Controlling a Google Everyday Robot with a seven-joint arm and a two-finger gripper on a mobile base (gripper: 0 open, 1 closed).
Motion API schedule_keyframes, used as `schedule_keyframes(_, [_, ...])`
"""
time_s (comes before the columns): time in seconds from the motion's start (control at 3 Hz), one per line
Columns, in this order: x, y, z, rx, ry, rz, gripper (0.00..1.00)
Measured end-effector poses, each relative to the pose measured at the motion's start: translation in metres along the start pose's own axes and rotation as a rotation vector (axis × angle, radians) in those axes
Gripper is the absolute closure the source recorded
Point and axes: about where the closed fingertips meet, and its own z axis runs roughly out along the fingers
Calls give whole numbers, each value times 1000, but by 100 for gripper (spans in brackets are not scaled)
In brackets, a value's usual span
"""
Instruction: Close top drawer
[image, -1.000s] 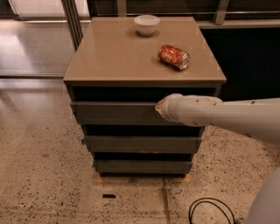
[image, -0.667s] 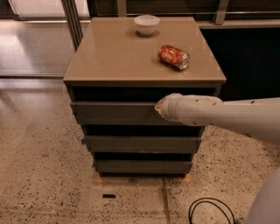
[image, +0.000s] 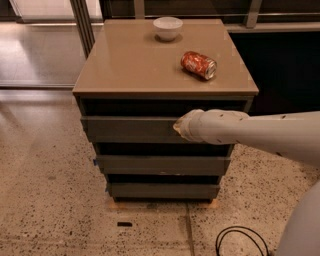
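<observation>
One camera view is all I have, looking down at the cabinet from the front.

The top drawer (image: 130, 130) sits just under the tan counter (image: 125, 70), above two other grey drawers. A dark gap shows over its front. I think it sticks out a little, but I cannot be sure.

The pincer (image: 180, 127) is at the drawer's flat front, near the middle, and looks to be touching it. I cannot tell if the pincer is released or clenched, because the thick white wrist hides it.

What could go wrong? The front is smooth and has no handle. If I push at a slant, the pincer may slide off sideways. If I push too hard, the whole cabinet may shake or scoot back. Then the red soda can (image: 199, 65), which lies on its side on the counter, might roll and fall off. The white bowl (image: 167, 27) at the back could rattle too. A black cable (image: 240, 239) lies on the floor near the robot, and the base could run over it.

The arm comes in from the right side. It is long, white and almost level, pointing left at the drawer.
</observation>
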Motion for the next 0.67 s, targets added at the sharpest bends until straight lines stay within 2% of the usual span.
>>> schedule_keyframes(0.33, [4, -7, 6, 24, 5, -5, 100])
schedule_keyframes(0.67, [4, -7, 6, 24, 5, -5, 100])
